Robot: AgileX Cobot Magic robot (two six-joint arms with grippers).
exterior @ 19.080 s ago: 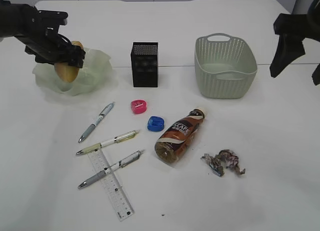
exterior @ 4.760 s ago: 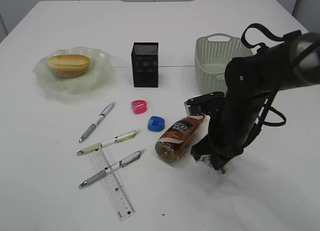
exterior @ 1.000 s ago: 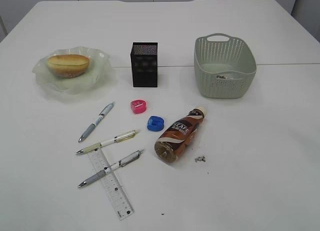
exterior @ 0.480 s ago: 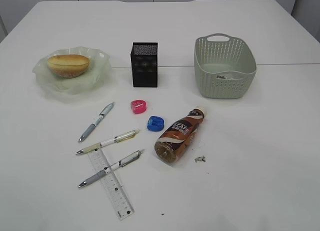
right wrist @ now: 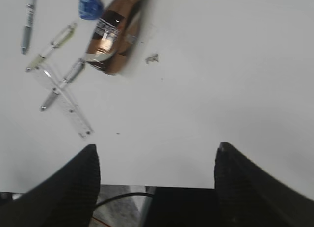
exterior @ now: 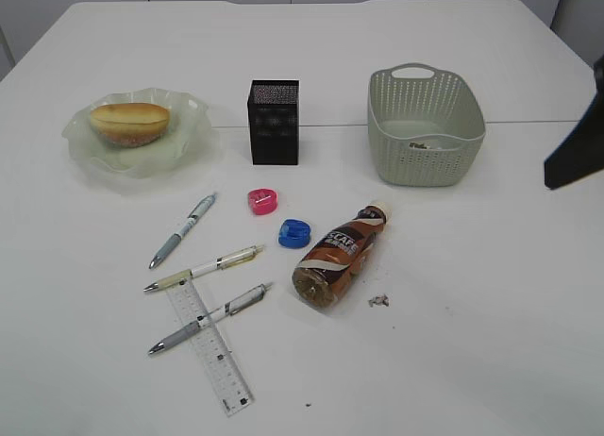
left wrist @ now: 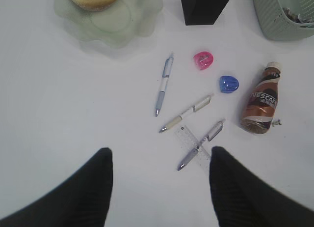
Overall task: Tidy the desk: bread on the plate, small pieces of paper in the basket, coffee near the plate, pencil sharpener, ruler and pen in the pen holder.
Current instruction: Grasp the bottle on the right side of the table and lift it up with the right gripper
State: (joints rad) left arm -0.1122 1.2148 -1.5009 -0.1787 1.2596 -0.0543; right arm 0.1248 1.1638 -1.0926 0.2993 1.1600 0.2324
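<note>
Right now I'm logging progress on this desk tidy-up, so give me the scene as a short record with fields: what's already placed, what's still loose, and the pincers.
bread: on the plate
plate: far left of the table
basket: far right, paper pieces inside
paper scrap: one small bit beside the bottle's base
coffee bottle: lying on its side, mid-table
pen holder: upright between plate and basket
sharpeners: pink, blue, loose
pens: three, loose
ruler: flat, under the nearest pen
left pincer: open, empty
right pincer: open, empty
</note>
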